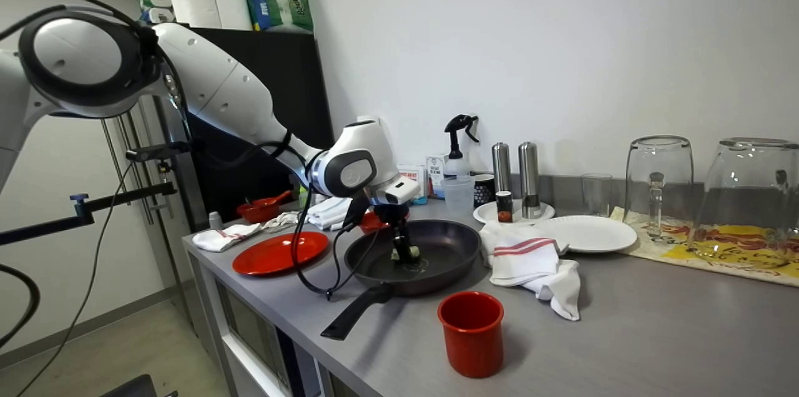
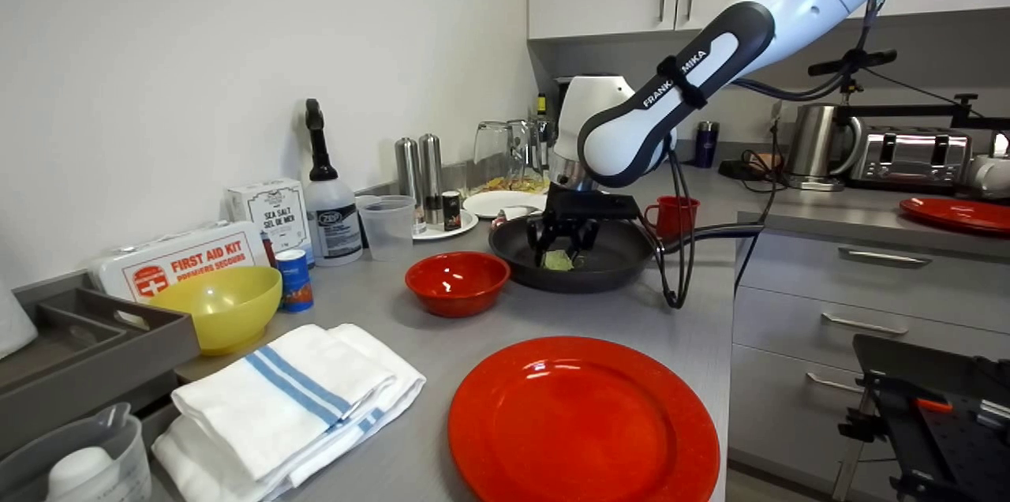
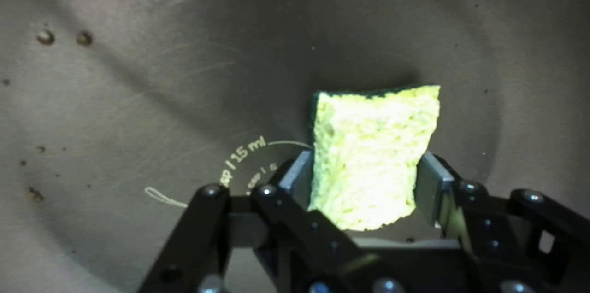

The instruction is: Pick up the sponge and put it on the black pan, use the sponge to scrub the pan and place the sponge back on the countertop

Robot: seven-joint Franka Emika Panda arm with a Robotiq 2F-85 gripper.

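Black end effector (image 3: 366, 181) is pinching the yellow-green sponge (image 3: 373, 155) between its jaws, black pan (image 3: 161, 113) is spreading directly beneath them, grey tabletop (image 1: 624, 334) is carrying the pan below the end effector

passable over the bare floor of the black pan (image 3: 152, 95), left of the sponge (image 3: 371, 159) in the wrist view. blocked between the fingers (image 3: 299, 180) of the gripper (image 3: 366, 182) by the sponge. obstructed overhead by the robot arm (image 1: 225, 91) and, near the pan handle (image 1: 357, 313), by hanging cables (image 2: 676, 300), in both exterior views. flanked just beside the rim by the red bowl (image 2: 458, 285) and the striped white cloth (image 1: 527, 259). in an exterior view, passable over free countertop (image 1: 655, 328) right of the red mug (image 1: 472, 344); narrower between mug and handle.
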